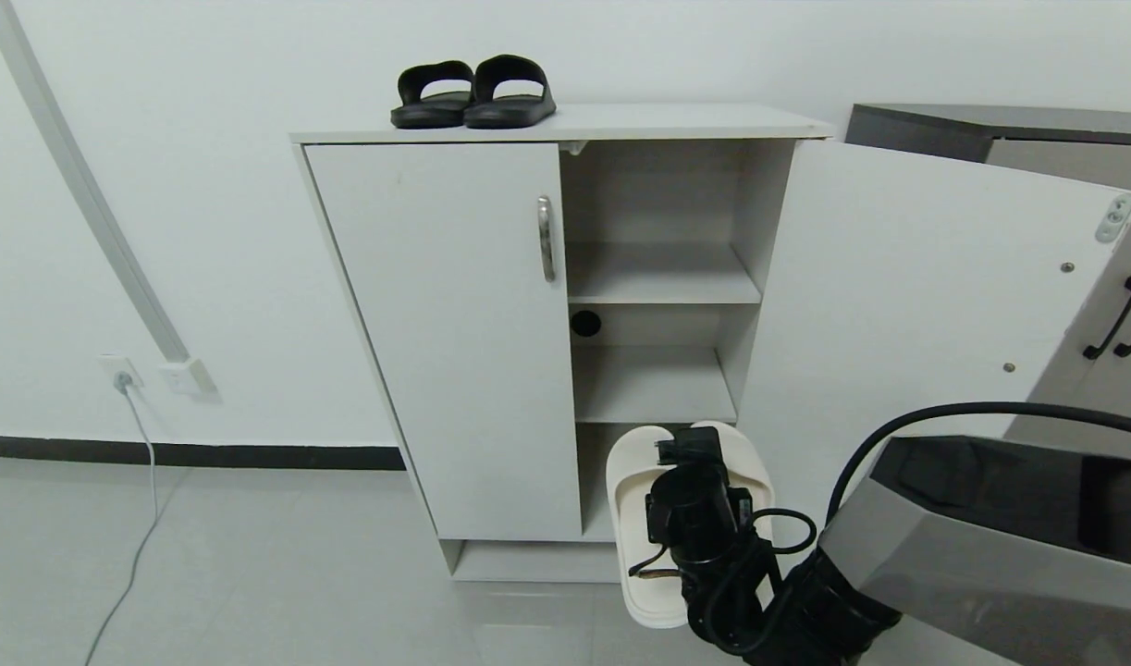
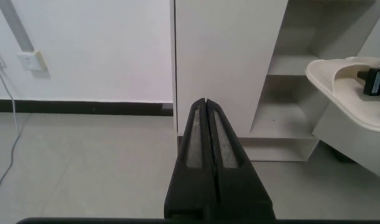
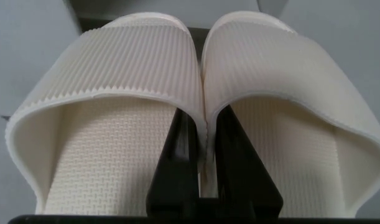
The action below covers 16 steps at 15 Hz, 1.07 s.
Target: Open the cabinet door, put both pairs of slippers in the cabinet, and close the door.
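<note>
A white cabinet (image 1: 436, 351) stands against the wall, its left door shut and its right door (image 1: 916, 305) swung open, baring the shelves (image 1: 662, 277). A black pair of slippers (image 1: 473, 92) rests on the cabinet top. My right gripper (image 1: 690, 453) is shut on the white pair of slippers (image 1: 634, 518), pinching the two inner strap edges (image 3: 204, 118) together, and holds the pair toes-first at the mouth of the bottom compartment. My left gripper (image 2: 206, 107) is shut on nothing, low over the floor in front of the closed left door (image 2: 227, 62); the white slippers (image 2: 351, 87) appear beside it.
A grey cabinet (image 1: 1064, 231) with black handles stands behind the open door. A wall socket (image 1: 121, 373) with a cable running over the floor is at the left. A hole (image 1: 584, 323) marks the cabinet's back panel. Bare tiled floor (image 1: 204, 564) lies left of the cabinet.
</note>
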{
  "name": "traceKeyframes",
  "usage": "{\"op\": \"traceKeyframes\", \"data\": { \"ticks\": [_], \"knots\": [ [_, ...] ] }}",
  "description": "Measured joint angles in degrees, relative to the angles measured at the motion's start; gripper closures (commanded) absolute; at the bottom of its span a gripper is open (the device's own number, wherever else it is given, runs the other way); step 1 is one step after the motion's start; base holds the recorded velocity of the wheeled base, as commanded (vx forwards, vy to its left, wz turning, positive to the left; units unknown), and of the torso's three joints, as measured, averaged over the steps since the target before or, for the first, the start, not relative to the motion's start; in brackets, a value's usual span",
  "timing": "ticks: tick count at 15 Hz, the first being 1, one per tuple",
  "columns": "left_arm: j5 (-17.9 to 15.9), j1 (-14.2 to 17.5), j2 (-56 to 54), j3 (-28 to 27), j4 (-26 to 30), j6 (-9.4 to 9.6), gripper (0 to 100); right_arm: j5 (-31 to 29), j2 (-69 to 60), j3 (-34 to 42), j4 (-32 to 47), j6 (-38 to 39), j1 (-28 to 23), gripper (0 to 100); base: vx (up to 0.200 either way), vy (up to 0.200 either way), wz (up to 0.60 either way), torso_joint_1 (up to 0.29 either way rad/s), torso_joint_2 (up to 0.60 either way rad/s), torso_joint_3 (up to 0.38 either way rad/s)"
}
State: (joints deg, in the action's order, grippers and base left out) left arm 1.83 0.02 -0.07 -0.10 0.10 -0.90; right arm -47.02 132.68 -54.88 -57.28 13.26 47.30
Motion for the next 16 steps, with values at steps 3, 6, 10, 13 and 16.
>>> {"op": "traceKeyframes", "data": {
  "ticks": [3, 6, 10, 13, 16],
  "knots": [
    [0.00, 0.05, 0.00, 0.00, 0.00, 0.01, 100, 0.00, 1.41, -0.29, -2.35, -0.89, -0.22, 100, 0.000, 0.000, 0.00, 0.000, 0.00, 0.000],
    [-0.05, 0.02, 0.00, 0.00, 0.00, 0.04, 100, -0.02, 2.21, -0.24, -2.85, -1.04, -0.56, 100, 0.000, 0.000, 0.00, 0.000, 0.00, 0.000],
    [-0.09, 0.02, 0.00, 0.00, 0.00, 0.12, 100, 0.00, 2.60, -0.46, -2.93, -1.04, -0.45, 100, 0.000, 0.000, 0.00, 0.000, 0.00, -0.049],
    [-0.09, 0.02, 0.00, 0.00, 0.00, 0.20, 100, 0.00, 2.84, -0.62, -2.90, -1.06, -0.55, 100, 0.000, 0.000, 0.00, 0.004, 0.01, -0.168],
    [-0.09, 0.00, 0.00, 0.00, 0.00, 0.22, 100, 0.00, 2.93, -0.62, -2.90, -1.06, -0.48, 100, 0.000, 0.000, 0.00, -0.001, 0.00, -0.194]
  ]
}}
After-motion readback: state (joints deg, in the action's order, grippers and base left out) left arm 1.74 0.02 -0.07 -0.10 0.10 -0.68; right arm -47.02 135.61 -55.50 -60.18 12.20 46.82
